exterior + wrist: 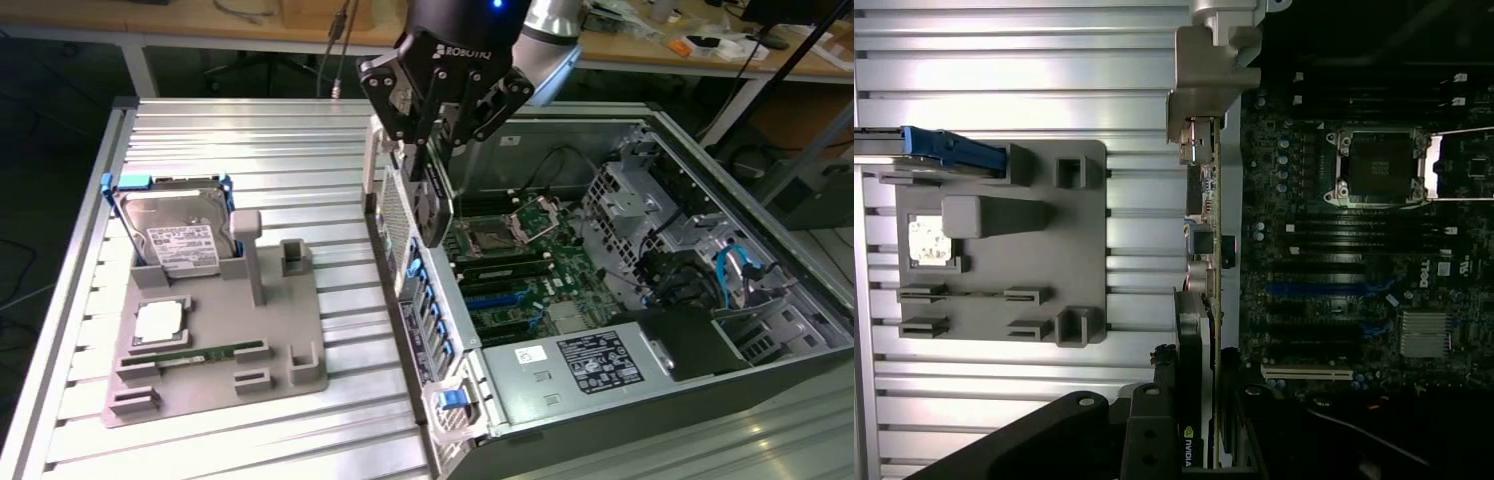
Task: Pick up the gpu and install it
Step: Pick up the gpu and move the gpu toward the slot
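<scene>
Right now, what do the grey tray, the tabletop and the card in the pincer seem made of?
Grey tray: likely plastic; matte, uniform grey.
Tabletop: apparently aluminium; bright, grooved silver slats.
The gpu: dark circuit board, with a pale bracket at one end that looks like bare metal.

Arm stood at the top of the exterior view, its grey wrist section angled toward the exterior view's upper right. Black gripper pointed almost straight down. Fingers sloped inward, mostly closed, tips pinching the upper edge of the gpu, which hung edge-on below. In the wrist view, dark finger links flanked the card on both sides.
</scene>
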Robot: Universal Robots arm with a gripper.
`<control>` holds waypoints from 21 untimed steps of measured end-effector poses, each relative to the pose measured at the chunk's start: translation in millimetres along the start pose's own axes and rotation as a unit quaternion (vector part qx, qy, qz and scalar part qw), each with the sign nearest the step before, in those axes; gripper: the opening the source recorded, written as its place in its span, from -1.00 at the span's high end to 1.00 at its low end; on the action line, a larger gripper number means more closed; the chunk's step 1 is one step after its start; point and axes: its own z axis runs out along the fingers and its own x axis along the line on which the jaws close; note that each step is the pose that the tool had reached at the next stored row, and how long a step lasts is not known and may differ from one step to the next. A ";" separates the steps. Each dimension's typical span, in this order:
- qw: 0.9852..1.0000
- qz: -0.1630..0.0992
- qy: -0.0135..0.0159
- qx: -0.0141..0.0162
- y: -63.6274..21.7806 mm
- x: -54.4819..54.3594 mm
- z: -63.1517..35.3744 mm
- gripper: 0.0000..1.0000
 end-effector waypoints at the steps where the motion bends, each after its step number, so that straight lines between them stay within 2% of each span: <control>1: 1.000 0.000 0.000 0.000 0.0 -1.2 -0.2 0.47; 6: 1.000 0.000 0.000 0.000 -0.1 -7.5 -0.7 0.47; 13: 1.000 0.000 0.000 0.000 -0.2 -22.2 -1.3 0.47; 21: 1.000 0.000 0.000 0.000 -0.3 -31.0 -1.6 0.47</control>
